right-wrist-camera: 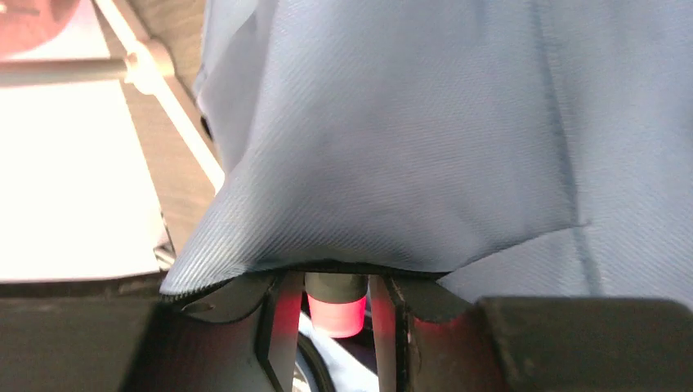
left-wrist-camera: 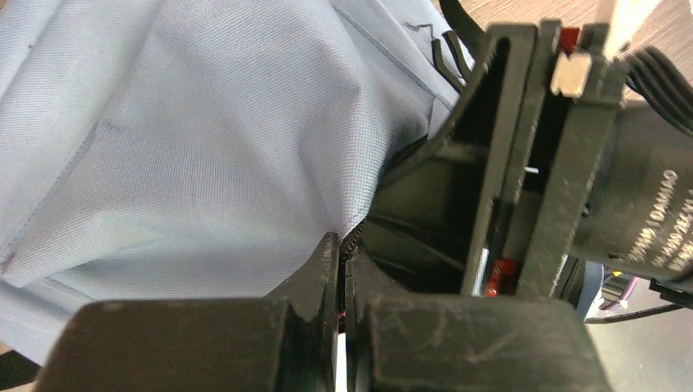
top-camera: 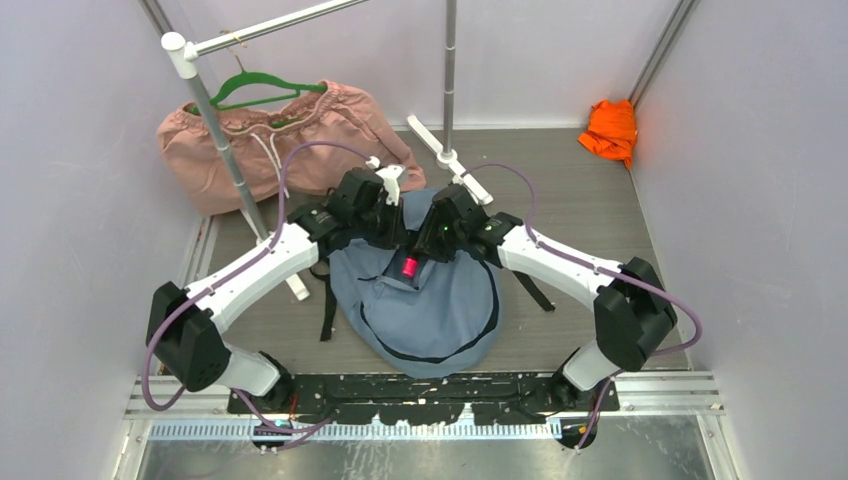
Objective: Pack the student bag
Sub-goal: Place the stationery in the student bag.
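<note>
The student bag (top-camera: 430,315), dusty blue with black zipper trim and straps, lies in the middle of the table between the two arms. My left gripper (top-camera: 392,222) is at the bag's top; in its wrist view the gripper (left-wrist-camera: 343,245) is shut on the black zipper edge (left-wrist-camera: 355,232) of the blue fabric (left-wrist-camera: 204,139). My right gripper (top-camera: 428,248) meets it from the right. Between its fingers sits a red cylinder with a dark cap (right-wrist-camera: 335,304), also showing as a red spot (top-camera: 410,266). The bag's flap (right-wrist-camera: 392,147) drapes over the right gripper (right-wrist-camera: 333,286) and hides the fingertips.
A pink garment (top-camera: 300,150) on a green hanger (top-camera: 262,88) hangs from a rack at the back left, its slanted pole (top-camera: 225,150) standing just left of the left arm. A vertical pole (top-camera: 449,70) with white feet stands behind the bag. An orange cloth (top-camera: 610,128) lies back right.
</note>
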